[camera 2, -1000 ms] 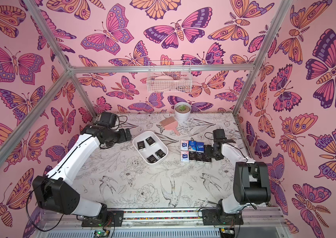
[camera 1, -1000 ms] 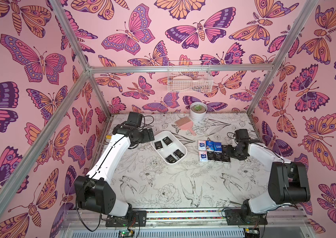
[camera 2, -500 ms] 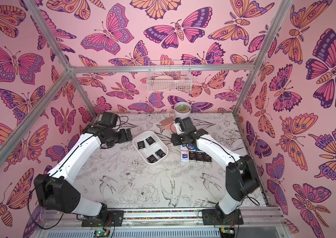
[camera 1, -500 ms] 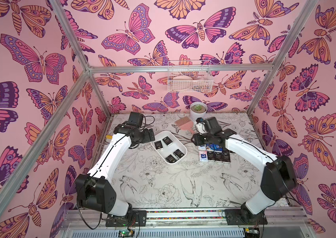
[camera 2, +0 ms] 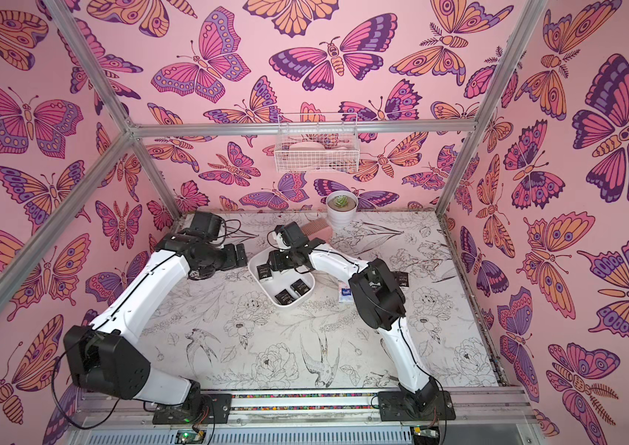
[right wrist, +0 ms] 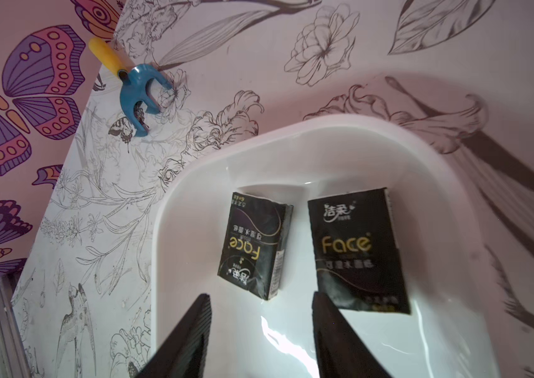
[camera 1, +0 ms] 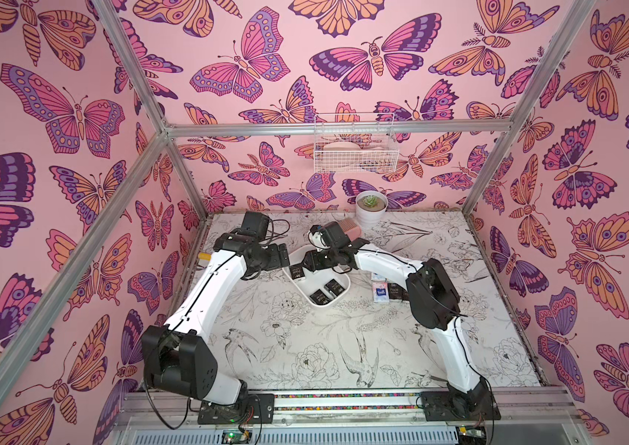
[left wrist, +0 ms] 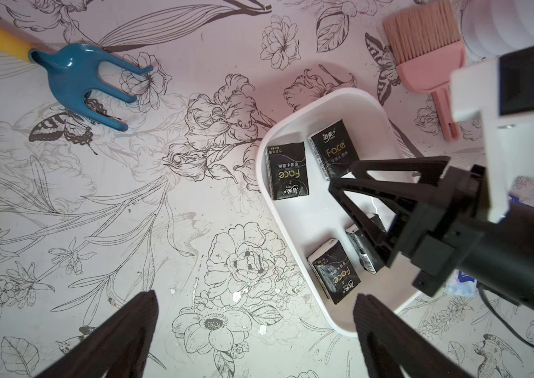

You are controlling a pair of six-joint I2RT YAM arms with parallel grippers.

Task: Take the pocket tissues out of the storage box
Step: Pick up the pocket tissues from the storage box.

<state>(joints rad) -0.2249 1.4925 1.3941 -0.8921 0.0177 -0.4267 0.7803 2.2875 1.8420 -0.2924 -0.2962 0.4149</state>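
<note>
Four black pocket tissues [left wrist: 287, 170] remain in the storage box [left wrist: 295, 209], while several removed packets [camera 1: 381, 293] lie on the table behind the right arm's elbow, so the job looks more than half done. The right gripper [right wrist: 260, 314] hovers inside the box, jaws parted and empty, two packets just ahead of its tips, long axes running roughly along its reach. The left gripper [left wrist: 255, 314] waits released, beside the box.
</note>
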